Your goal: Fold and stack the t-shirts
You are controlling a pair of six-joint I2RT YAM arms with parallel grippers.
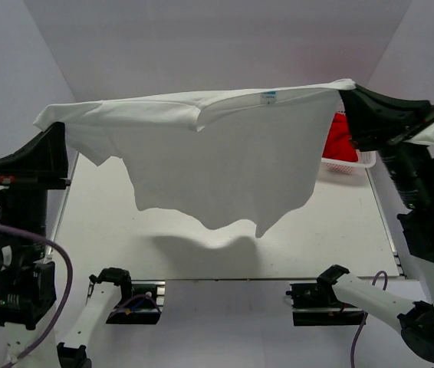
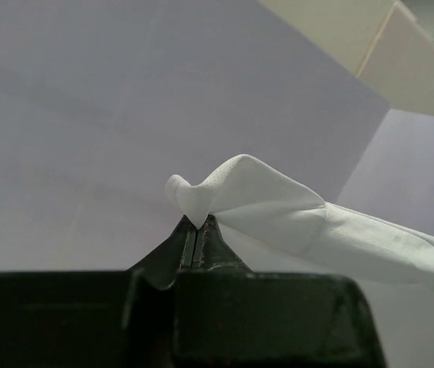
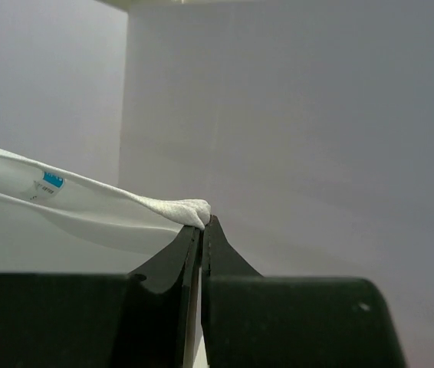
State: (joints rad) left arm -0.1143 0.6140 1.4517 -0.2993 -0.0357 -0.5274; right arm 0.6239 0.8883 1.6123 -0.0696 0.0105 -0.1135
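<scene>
Above the table (image 1: 340, 230), white t-shirt (image 1: 225, 153) is hanging spread out in mid-air, stretched L-to-R btw both arms, with no part of it touching the tabletop. Over the table's left edge, L gripper (image 1: 54, 129) is clamping one upper corner of the shirt. L wrist cam is showing the fingertips (image 2: 186, 238) pressed tight together w/ a curled fold of cloth sticking out past them. Over the table's far right corner, R gripper (image 1: 346, 92) is likewise clenching the opposite end of the top edge. R wrist cam is showing a rolled nub of fabric pinched right at the tips. The top edge is running taut, w/ its left end sitting lower in the overhead view. A collar label (image 1: 268, 96) w/ a blue mark is showing on that edge, right of table centre. The lower hem is drooping wavy and uneven, its lowest point right of table centre, and its shadow (image 1: 202, 249) is falling on the table's near half. At the table's far right corner, red t-shirt (image 1: 338, 138) is lying bunched in a lattice basket (image 1: 359, 161), partly hidden behind the hanging cloth and R gripper. Neither shirt is folded yet.
</scene>
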